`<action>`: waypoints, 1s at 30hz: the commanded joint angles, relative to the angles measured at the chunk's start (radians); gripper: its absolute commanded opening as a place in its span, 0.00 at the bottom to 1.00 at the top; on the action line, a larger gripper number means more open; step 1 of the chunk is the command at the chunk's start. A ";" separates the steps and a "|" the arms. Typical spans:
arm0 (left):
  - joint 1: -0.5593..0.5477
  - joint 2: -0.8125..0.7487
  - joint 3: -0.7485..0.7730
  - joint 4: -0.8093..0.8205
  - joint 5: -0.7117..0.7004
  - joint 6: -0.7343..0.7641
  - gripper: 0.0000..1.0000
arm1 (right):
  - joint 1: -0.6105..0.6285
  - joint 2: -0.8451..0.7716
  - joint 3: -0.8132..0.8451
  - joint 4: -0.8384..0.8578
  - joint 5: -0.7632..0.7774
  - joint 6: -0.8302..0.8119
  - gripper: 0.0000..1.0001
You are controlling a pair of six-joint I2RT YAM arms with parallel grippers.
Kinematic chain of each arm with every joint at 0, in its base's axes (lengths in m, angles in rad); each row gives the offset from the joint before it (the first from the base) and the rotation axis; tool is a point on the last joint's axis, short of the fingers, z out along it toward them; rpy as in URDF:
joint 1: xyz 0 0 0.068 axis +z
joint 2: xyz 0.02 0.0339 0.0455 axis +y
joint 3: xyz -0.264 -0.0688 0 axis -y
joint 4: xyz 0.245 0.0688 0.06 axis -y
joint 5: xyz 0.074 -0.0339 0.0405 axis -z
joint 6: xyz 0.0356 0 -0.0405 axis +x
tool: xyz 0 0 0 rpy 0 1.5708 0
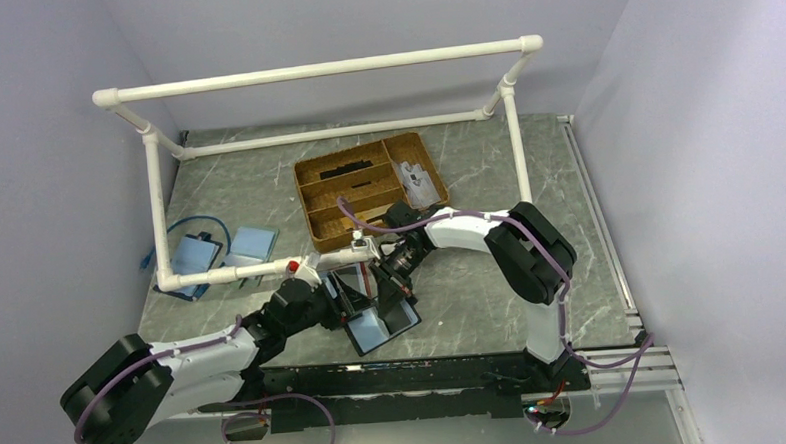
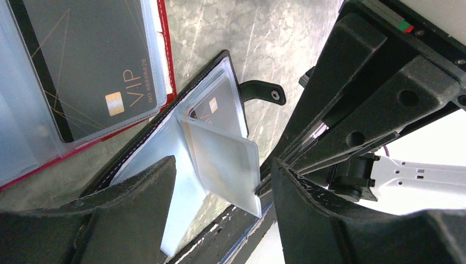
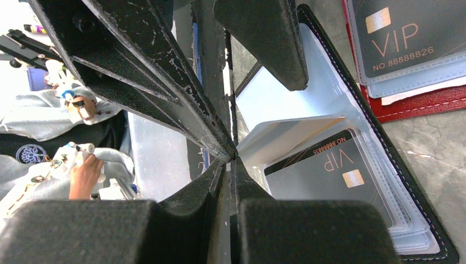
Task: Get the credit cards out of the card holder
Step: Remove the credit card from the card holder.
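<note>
Card holder (image 2: 159, 148) is laid open, touching the red-edged wallet (image 3: 434, 102) on its near side, with a dark VIP card (image 3: 329, 176) seen inside. One clear sleeve (image 3: 291, 129) is raised and pinched tight by the right gripper (image 3: 233, 159), and it is straddled by the left gripper (image 2: 222, 165), jaws spread wide. Beyond the wallet, a wicker tray (image 1: 304, 196) is seen.

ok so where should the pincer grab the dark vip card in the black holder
Probably by its black-striped edge, bared under the clear leaf that the right pincer holds up. Come in low from that lifted side, one finger above, one below: the dark card lies flat in the card holder, so only an edge can be pinched.
</note>
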 commanded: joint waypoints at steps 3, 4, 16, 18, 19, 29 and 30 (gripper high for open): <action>-0.002 0.021 -0.007 0.057 -0.011 -0.014 0.68 | 0.009 0.005 0.032 -0.008 -0.026 -0.023 0.03; -0.002 0.024 -0.007 0.057 -0.011 -0.014 0.67 | 0.010 0.007 0.031 -0.008 -0.027 -0.024 0.02; -0.002 0.026 -0.009 0.033 -0.025 -0.023 0.64 | 0.031 0.011 0.043 -0.048 -0.058 -0.067 0.21; -0.002 0.023 -0.010 0.028 -0.028 -0.025 0.63 | 0.038 0.012 0.047 -0.060 -0.061 -0.079 0.24; -0.002 0.021 -0.010 0.024 -0.029 -0.026 0.62 | 0.040 0.013 0.049 -0.065 -0.063 -0.085 0.24; -0.001 -0.002 -0.016 -0.006 -0.039 -0.031 0.48 | 0.044 0.016 0.060 -0.080 -0.038 -0.106 0.22; -0.002 -0.003 -0.017 -0.008 -0.040 -0.030 0.46 | 0.045 0.014 0.061 -0.084 -0.031 -0.109 0.22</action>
